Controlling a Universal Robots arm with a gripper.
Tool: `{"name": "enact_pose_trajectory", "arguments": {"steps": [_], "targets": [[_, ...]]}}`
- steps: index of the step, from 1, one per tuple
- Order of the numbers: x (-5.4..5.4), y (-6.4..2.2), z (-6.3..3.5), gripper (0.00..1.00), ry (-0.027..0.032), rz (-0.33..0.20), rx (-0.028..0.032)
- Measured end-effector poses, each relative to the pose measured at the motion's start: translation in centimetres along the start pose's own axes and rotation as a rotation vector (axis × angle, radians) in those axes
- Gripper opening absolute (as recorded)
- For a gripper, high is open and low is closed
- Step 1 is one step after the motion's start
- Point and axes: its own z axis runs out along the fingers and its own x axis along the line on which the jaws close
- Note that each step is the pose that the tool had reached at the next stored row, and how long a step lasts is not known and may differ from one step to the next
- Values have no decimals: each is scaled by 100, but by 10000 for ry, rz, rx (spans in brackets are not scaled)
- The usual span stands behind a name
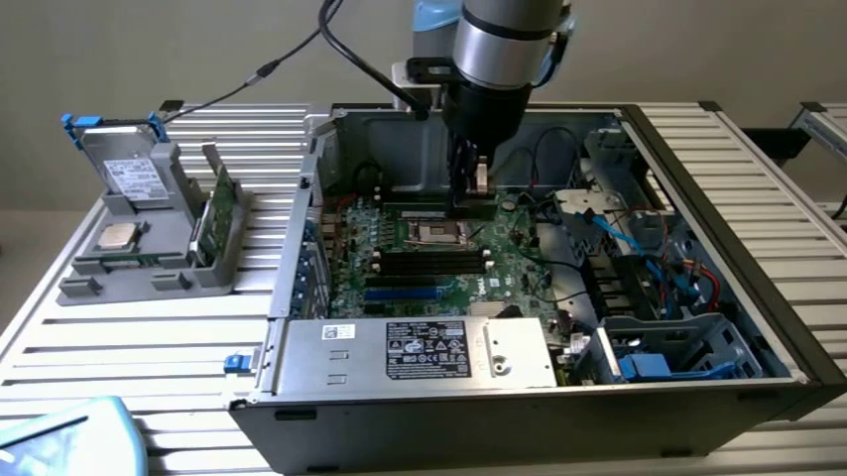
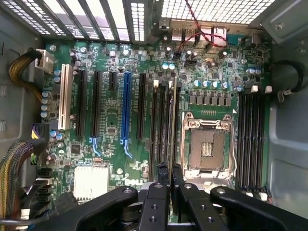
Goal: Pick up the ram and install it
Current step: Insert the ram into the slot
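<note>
In the wrist view, the gripper (image 2: 170, 167) was closed on the ram (image 2: 172, 120), its two black fingers (image 2: 159, 192) pinching the stick from either side. The ram showed edge-on as a thin line along the bank of long black slots (image 2: 156, 125) between the CPU socket (image 2: 208, 144) and the blue expansion slot (image 2: 126, 110). Whether its lower edge touched a slot could not be told. The socket's metal frame lay just beside the stick, with a second bank of slots (image 2: 252, 139) beyond it. The green motherboard (image 2: 110, 132) ran out to the case's perforated rear wall (image 2: 216, 9), where a red wire (image 2: 202, 29) crossed, and a bundle of cables (image 2: 12, 173) crowded one border by the silver heat sink (image 2: 91, 183). In the exterior view, the arm (image 1: 497, 50) reached straight down through the open side of the computer case (image 1: 741, 198), and the gripper (image 1: 466, 198) stood low over the middle of the board with free space on every side of it. The case's far wall (image 1: 384, 149) stood near behind the arm. The power supply (image 1: 411, 352) closed off the near edge, and the drive cage (image 1: 662, 347) with blue cables (image 1: 636, 238) filled the exterior view's right. Well apart, on the slatted table (image 1: 133, 327) at the exterior view's left, a grey holder (image 1: 146, 268) carried a thin green board (image 1: 218, 213) standing on edge.
</note>
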Motion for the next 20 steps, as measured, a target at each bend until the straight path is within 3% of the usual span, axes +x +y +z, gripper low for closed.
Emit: {"name": "enact_pose_trajectory", "arguments": {"steps": [6, 13, 20], "targets": [[-1, -6, 67, 14, 248, 11, -6], [-2, 27, 195, 14, 277, 10, 13], [1, 34, 290, 14, 328, -54, 84]]}}
